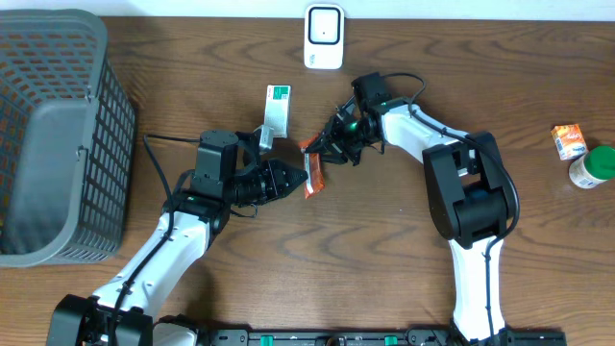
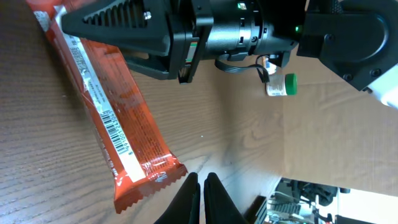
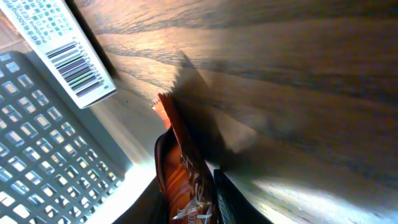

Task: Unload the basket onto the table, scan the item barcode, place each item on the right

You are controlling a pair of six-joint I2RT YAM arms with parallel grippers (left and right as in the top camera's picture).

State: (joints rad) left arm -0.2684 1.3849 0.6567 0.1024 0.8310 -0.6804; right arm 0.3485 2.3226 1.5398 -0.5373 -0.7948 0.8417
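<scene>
The right gripper (image 1: 322, 152) is holding the orange-red foil snack wrapper (image 1: 310, 175) in front of the white plastic barcode scanner (image 1: 324, 37).
The wrapper is sitting tilted above the brown wooden table (image 1: 384, 250), nearer to the robot than the scanner and well apart from it. Its upper end is being pinched between the right fingers. The left gripper (image 1: 296, 179) is hovering empty with its jaws pressed together, just beside the wrapper's lower end. A white and green cardboard box (image 1: 277, 108) is lying between the scanner and the left gripper. A grey plastic mesh basket (image 1: 106, 115) is standing far to the left of the scanner.
</scene>
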